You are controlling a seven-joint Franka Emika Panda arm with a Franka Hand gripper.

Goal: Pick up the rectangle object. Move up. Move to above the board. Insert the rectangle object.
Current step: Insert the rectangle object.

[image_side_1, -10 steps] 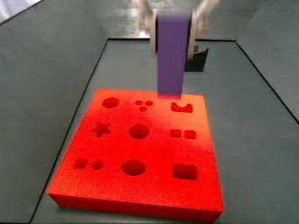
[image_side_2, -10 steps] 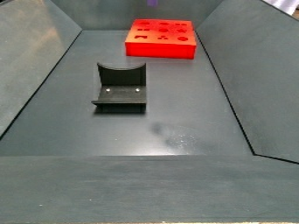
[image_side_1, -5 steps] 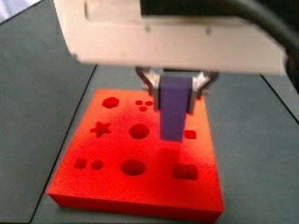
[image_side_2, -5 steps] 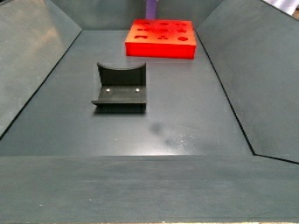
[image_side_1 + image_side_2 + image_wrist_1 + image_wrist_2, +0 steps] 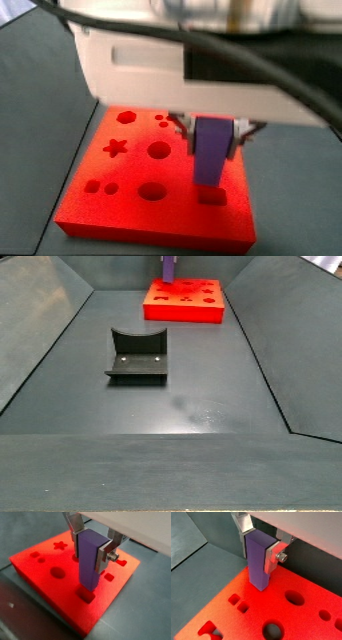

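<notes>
My gripper (image 5: 90, 549) is shut on the purple rectangle object (image 5: 90, 562) and holds it upright over the orange-red board (image 5: 67, 599). The silver fingers (image 5: 105, 554) clamp its upper part on two sides. Its lower end hangs just above a small square hole (image 5: 87, 596) in the board. Both wrist views show this; in a wrist view the gripper (image 5: 260, 544) holds the block (image 5: 258, 562) over the board (image 5: 304, 619). In a side view the block (image 5: 210, 155) hangs under the gripper (image 5: 211, 128) over the board (image 5: 134, 215), above a square hole (image 5: 211, 197). In a side view only the block's tip (image 5: 170, 266) shows above the board (image 5: 187, 304).
The dark fixture (image 5: 138, 356) stands on the grey floor in front of the board. Sloping grey walls (image 5: 40, 346) enclose the floor. The board carries star, round, square and hexagon holes. The white gripper body (image 5: 201, 60) hides the far part of a side view.
The gripper has carried the purple block from the board's far edge toward its near right corner and lower, closer to the square hole. The grip has not changed.
</notes>
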